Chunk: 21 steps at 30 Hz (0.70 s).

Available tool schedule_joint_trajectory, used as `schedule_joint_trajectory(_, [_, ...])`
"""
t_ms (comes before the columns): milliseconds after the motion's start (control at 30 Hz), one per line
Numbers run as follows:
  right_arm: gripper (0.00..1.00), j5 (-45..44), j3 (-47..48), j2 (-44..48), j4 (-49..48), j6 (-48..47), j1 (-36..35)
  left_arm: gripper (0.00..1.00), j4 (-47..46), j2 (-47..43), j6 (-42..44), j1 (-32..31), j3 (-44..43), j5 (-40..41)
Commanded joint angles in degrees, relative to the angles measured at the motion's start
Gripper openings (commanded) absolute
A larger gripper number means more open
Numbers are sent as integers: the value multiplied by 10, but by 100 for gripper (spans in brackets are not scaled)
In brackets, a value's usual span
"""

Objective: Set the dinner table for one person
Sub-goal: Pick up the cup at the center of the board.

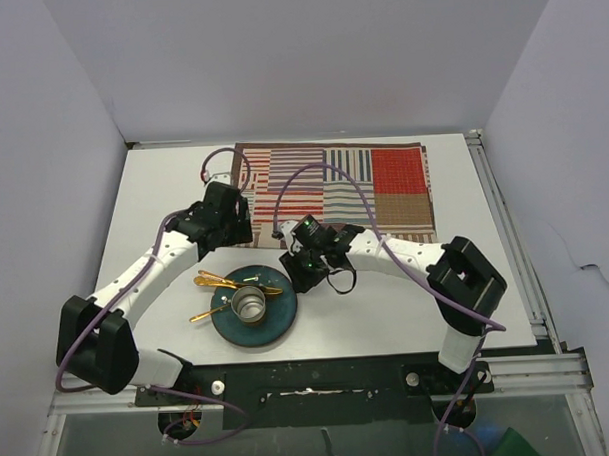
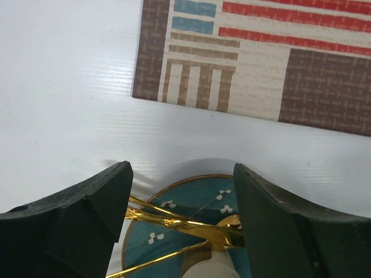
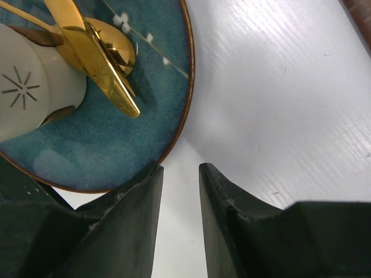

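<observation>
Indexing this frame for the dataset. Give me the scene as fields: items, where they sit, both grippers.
surface: dinner table, white
placemat: striped cloth, far side
plate: teal, near edge, off the placemat
on plate: cup, gold cutlery
left gripper: open, empty, over plate's far rim
right gripper: narrowly open, empty, at plate's rim

We see plain pale walls on three sides: a back wall (image 1: 299,58) far beyond the left gripper (image 1: 233,236), a left wall (image 1: 42,147) out to its left, and a right wall (image 1: 571,129) past the right gripper (image 1: 306,276). The light is even and the shadows soft. On the near side of both grippers lies a dim lower surface (image 1: 392,435) with a green patch (image 1: 522,446).
</observation>
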<state>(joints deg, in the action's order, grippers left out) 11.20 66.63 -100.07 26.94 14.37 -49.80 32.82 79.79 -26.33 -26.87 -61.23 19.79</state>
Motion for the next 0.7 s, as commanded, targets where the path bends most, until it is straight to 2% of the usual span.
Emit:
schedule_joint_trajectory(0, [33,-8,29,-7,-3,3,-8,71,28,-29,1,2,2,-51])
schedule_joint_trajectory(333, [33,-6,18,-31,-15,8,-8,71,59,-69,3,4,5,-118])
schedule_joint_trajectory(500, [33,-6,29,-28,-10,5,-8,71,80,-75,4,4,11,-84])
schedule_joint_trajectory(567, [33,-5,51,-26,6,3,-13,71,84,-73,7,7,14,-53])
schedule_joint_trajectory(667, [33,-18,101,-20,45,-2,-29,71,79,-60,17,23,18,-51])
